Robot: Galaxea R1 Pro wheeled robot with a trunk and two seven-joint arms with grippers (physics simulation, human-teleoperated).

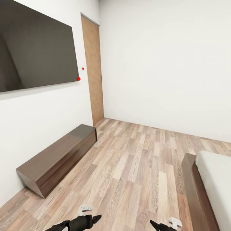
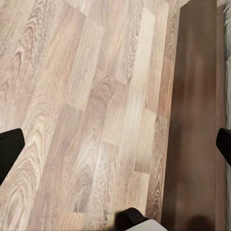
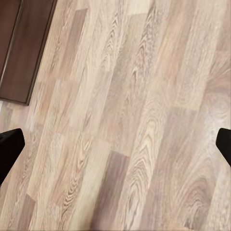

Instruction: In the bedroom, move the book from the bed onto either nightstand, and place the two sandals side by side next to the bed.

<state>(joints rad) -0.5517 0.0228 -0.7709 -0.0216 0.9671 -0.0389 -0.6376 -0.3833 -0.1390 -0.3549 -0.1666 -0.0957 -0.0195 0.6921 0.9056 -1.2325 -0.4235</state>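
While the head camera looks down across the bedroom, both arms sit low at the bottom edge of its view, drawn in close to the body. The left gripper point(image 1: 96, 218) pokes forward on its black forearm, the right gripper point(image 1: 154, 224) mirrors it — each points out over bare wood-plank floor point(image 1: 138, 166). In the left wrist view the two dark fingertips point(image 2: 9, 147) stand at opposite edges of the picture, well apart, nothing between them but planks and the dark bed-frame board. Same story on the right wrist: fingertips point(image 3: 8, 144) spread wide, holding nothing.

Now the room. Along the left wall runs a long low dark bench point(image 1: 59, 158), its near end angled toward the robot, with a big dark wall screen point(image 1: 35, 48) above it and two small red dots just beside the screen's lower corner. A plain brown door point(image 1: 93, 70) stands in the far corner. On the right, the bed point(image 1: 213, 183) comes in — dark brown frame edge point(image 1: 192, 189) with off-white mattress behind it. Between bench and bed frame lies a broad open lane of floor, running to the far white wall point(image 1: 166, 64).

The left wrist view catches the dark frame board point(image 2: 195, 120) along one side.
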